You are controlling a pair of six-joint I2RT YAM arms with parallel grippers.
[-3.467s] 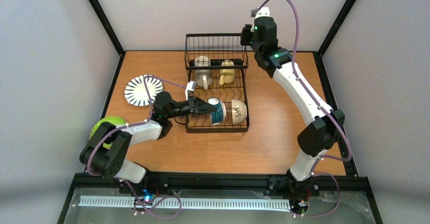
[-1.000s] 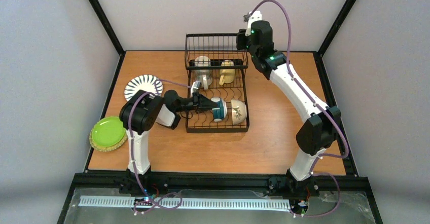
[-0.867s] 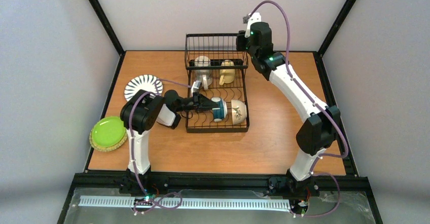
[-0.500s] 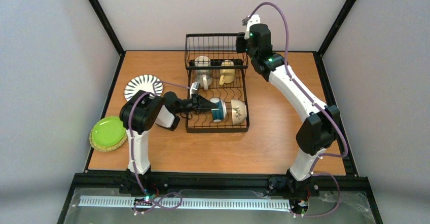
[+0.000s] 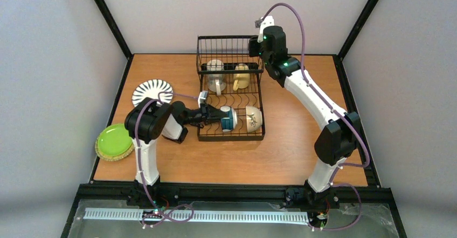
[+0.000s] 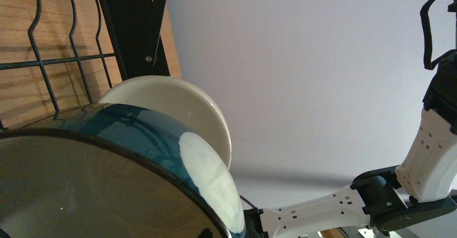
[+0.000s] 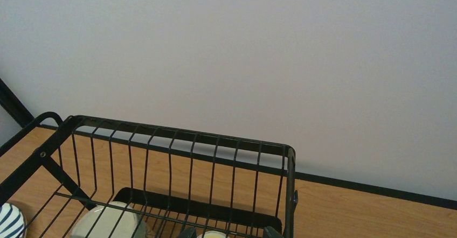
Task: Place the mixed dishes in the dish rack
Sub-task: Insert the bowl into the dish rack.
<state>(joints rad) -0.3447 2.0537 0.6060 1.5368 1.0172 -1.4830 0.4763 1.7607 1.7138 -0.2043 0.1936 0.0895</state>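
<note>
Nearest, on my left, the green plate (image 5: 114,139) sits stacked on the tan plate (image 5: 116,157), close to the table's (image 5: 242,162) left edge and outside the rack (image 5: 232,139). Both are yet to be loaded.

Beyond them, my left gripper (image 5: 214,116) reaches in over the rack's left side to the cup (image 5: 228,118). The cup lies on its side in the near slots, mouth toward my wrist. The bowl (image 5: 252,118) is just beside it on the right, with a small gap between them. My fingers sit at the cup's rim, but no view shows whether they grip it, so I cannot tell. I judge the wires cradle the tipped cup and the bowl would stop it rolling.

Room here is tight, with wire below and the bowl ahead. Backing out leftward along my forearm looks safest.

The striped plate (image 5: 152,92) lies flat just outside the rack, beyond my elbow, and a careless swing could clip it.

Farther in, the cream mug (image 5: 216,75) and yellow mug (image 5: 241,77) sit side by side at the taller basket end.

Farthest, my right gripper (image 5: 252,45) hovers by the rack's far right corner, jaws apart and holding nothing. There is free air above the rim.
</note>
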